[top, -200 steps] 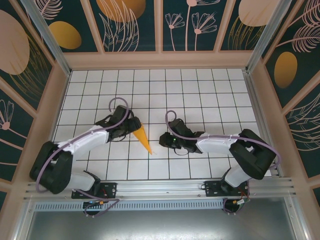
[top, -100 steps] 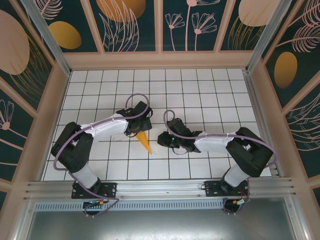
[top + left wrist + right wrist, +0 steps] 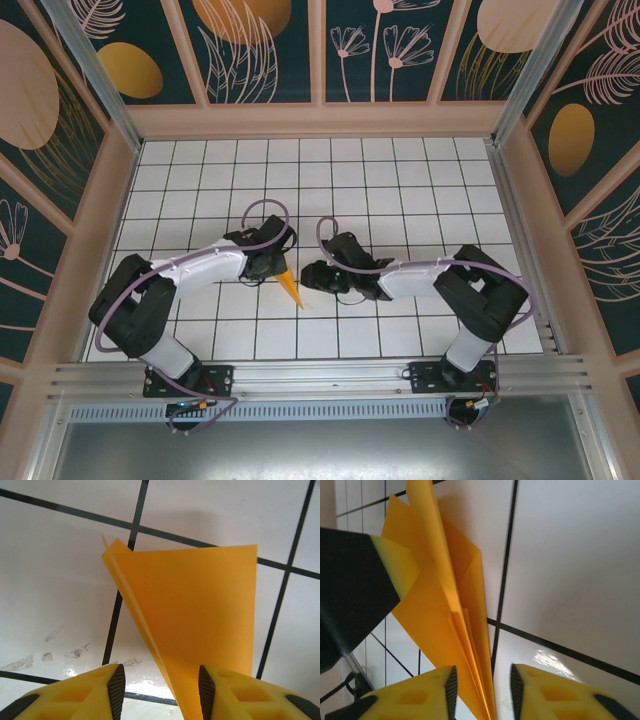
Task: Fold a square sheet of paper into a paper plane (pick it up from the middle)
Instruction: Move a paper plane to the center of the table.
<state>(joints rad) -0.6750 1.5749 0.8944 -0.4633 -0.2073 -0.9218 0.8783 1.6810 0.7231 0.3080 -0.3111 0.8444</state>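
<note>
Two jaw pairs, both mine, stand part open. My left gripper [image 3: 160, 680] straddles an edge of the paper plane [image 3: 200, 620] without pinching it. The plane lies on the gridded table [image 3: 400, 180] between my arms. My right gripper [image 3: 482, 680] straddles its stacked folds, also loose. I judge it featherlight, limp and easily crumpled: pinch gently at the thick centre crease, where layers stiffen it.

The left gripper [image 3: 161, 692] hangs over the white, black-gridded table [image 3: 60, 580] with its yellow fingers [image 3: 100, 695] parted. The folded orange paper plane [image 3: 200, 620] runs between them, narrow end beside the right finger and clear of the left.
</note>
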